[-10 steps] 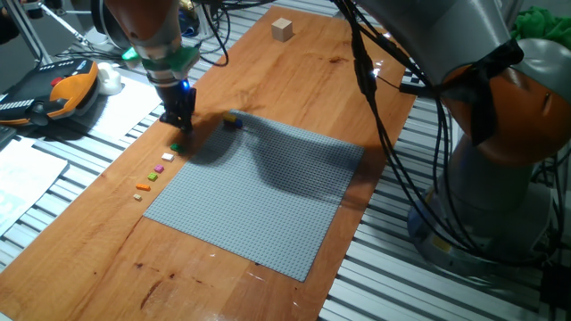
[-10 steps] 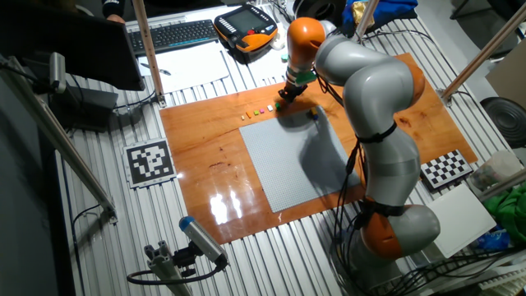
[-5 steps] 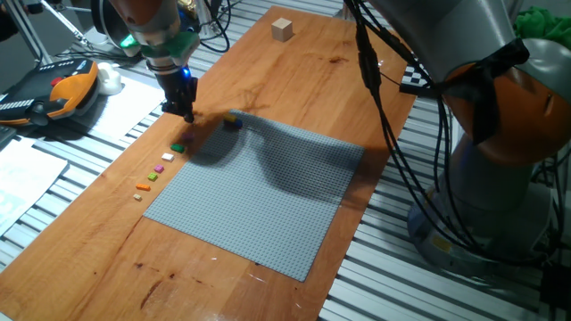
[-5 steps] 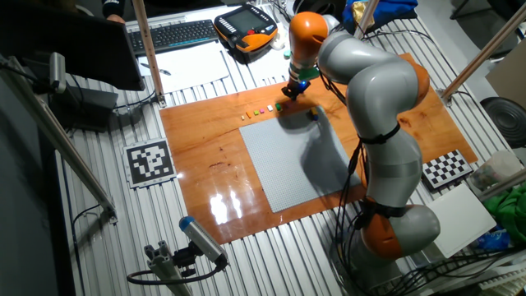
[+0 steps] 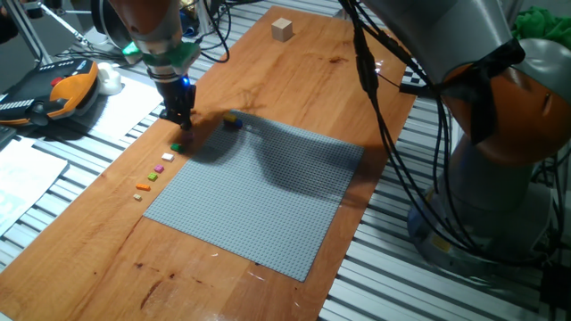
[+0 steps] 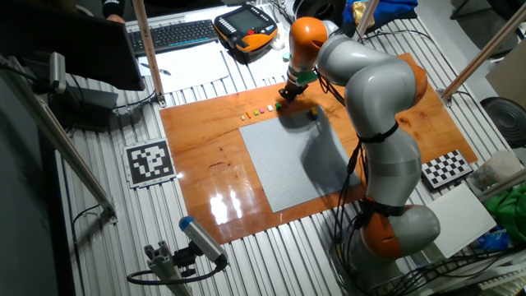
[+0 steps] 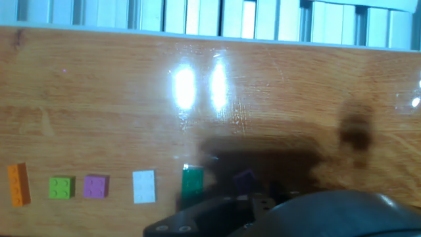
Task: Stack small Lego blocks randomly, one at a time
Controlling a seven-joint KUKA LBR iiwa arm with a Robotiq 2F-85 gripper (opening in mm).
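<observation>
**Claw low over the brick row, near the dark green brick**

You have the claw (image 5: 183, 119) hanging low over the glossy wooden bench (image 5: 294, 80), at the far end of a row of tiny plastic bricks. Its black fingers look close together in both fixed views, but whether they are released or clenched on anything cannot be told; the hand view shows only a dark blurred mass of the claw body along its bottom edge.

Hand view gives you what the fixed views do not, the studs and outlines. Running away from the claw: a dark purple brick nearest; a dark green brick (image 7: 192, 182), clearly longer than wide; a white brick (image 7: 144, 186), slightly taller than wide; a purple brick (image 7: 95, 186) and a lime green brick (image 7: 61, 187), both square with four studs; then an orange brick (image 7: 18, 184), narrow, its long axis crosswise to the row. All lie flat, apart from one another.

The fixed views show you the matte grey studded baseplate (image 5: 268, 196) beside the row, a small blue and yellow stack (image 5: 232, 119) at its far corner on the claw's other side, and a plain wooden cube (image 5: 283, 29) well apart at the bench's far end.
</observation>
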